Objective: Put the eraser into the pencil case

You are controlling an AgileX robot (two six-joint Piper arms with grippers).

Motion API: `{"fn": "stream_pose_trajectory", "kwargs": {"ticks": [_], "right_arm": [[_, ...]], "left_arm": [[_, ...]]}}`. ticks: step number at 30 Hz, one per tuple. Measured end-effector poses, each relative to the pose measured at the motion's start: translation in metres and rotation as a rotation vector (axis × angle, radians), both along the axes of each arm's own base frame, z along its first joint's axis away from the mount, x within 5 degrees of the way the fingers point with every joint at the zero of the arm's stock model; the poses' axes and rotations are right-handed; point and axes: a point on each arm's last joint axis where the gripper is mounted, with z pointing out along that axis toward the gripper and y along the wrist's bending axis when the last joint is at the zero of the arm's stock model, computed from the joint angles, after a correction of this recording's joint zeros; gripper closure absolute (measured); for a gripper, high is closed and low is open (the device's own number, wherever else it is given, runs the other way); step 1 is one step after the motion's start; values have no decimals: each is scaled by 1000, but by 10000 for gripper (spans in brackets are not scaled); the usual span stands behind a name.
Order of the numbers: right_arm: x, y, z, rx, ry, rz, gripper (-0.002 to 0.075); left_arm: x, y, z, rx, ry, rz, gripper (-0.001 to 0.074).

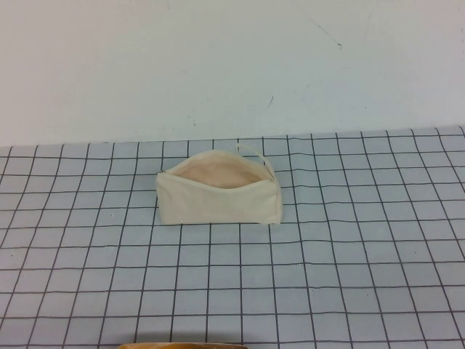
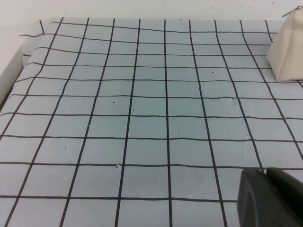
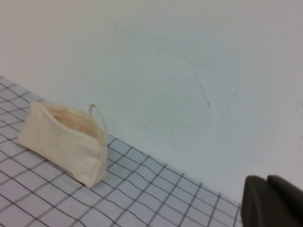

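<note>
Left end effector (image 2: 270, 198), right end effector (image 3: 272, 201) — closed, empty; pencil case (image 1: 218, 190) cream, unzipped — pinkish lining.

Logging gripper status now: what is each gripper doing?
Left gripper: closed and empty.
Right gripper: same, closed and empty.

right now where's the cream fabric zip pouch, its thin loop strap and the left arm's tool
cream fabric zip pouch (image 1: 218, 203), high view, front fabric wall
thin loop strap (image 3: 98, 116), right wrist view, arc above the pouch's end
left tool (image 2: 270, 198), left wrist view, dark body at the picture's edge
</note>
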Motion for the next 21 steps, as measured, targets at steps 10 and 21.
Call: {"fn": "stream_pose_trajectory", "kwargs": {"ticks": [10,21], "right_arm": [[4,-19,-53,67,159,-357,727],[14,-28,-115,115,302,-544,727]], "left_arm": [[0,0,0,0,0,0,736],[0,0,0,-2,0,1,736]]}}
